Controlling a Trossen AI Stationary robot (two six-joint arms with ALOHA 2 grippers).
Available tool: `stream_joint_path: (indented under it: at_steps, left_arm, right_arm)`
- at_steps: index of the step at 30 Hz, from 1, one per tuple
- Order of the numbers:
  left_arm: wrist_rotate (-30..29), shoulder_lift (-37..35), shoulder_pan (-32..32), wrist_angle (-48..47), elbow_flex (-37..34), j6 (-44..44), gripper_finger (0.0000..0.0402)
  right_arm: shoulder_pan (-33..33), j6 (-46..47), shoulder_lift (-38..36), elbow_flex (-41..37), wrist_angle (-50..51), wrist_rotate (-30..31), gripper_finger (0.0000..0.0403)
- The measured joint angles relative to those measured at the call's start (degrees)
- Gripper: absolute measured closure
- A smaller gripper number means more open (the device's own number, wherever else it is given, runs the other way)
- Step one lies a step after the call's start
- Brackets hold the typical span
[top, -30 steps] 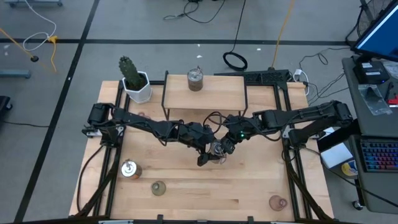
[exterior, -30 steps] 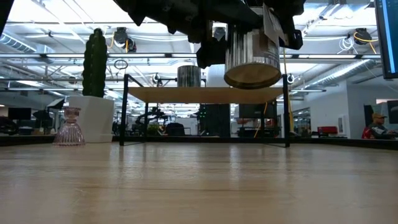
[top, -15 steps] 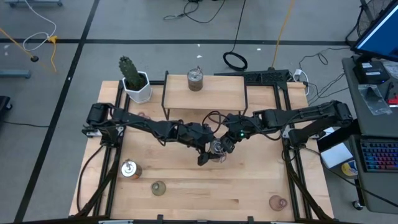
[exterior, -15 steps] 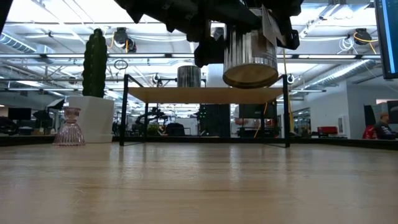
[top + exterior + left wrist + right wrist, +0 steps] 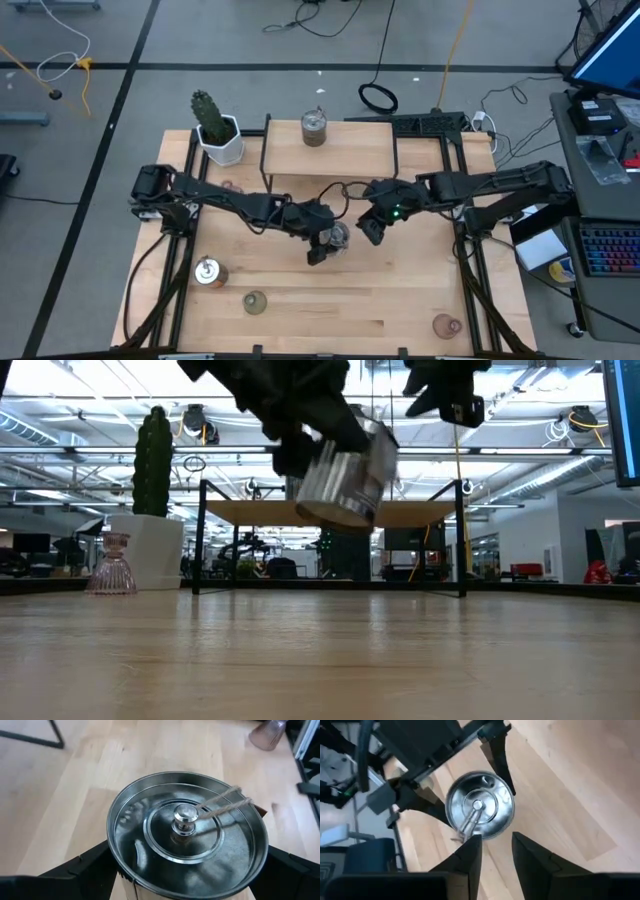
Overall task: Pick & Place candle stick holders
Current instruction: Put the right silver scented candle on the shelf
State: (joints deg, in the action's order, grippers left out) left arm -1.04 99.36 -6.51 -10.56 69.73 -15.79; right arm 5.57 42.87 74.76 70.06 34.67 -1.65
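Cactus (image 5: 211,118) in white pot stands at table's back left. Well right of cactus, toward table middle: left gripper (image 5: 325,243) squeezes silver holder (image 5: 337,235) from both sides, lifted off table, tilted. Just right of holder: right gripper (image 5: 368,230), fingers apart, holding nothing.

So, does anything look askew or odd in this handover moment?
Yes: the silvery metal holder hangs tilted in the left gripper, above the table and not level. The right gripper stands just off it, fingers apart, holding nothing. Nothing looks spilled or damaged.
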Motion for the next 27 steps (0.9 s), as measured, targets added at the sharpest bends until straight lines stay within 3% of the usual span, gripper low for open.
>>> stream_joint_path:
  at_steps: [5,16,22,27]
  left_arm:
    - [-5.92,-5.06,-0.54,-5.87,-0.04,-1.87,0.0045]
    - [-30.76,-17.55,1.85,-14.62,-0.02,-8.57,0.0045]
    - [-41.56,-20.6,6.66,-17.8,-0.02,-8.96,0.0045]
    - [-46.96,-21.2,12.72,-19.25,-0.07,-10.7,0.0045]
  right_arm:
    - [-0.32,-1.87,-2.56,0.07,0.89,2.8,0.0309]
    - [-0.2,-4.59,-6.21,-0.17,9.65,6.31,0.0312]
    - [-0.2,-4.08,-6.84,-0.24,14.34,6.19,0.0312]
    - [-0.2,-3.54,-6.97,-0.24,15.3,6.39,0.0312]
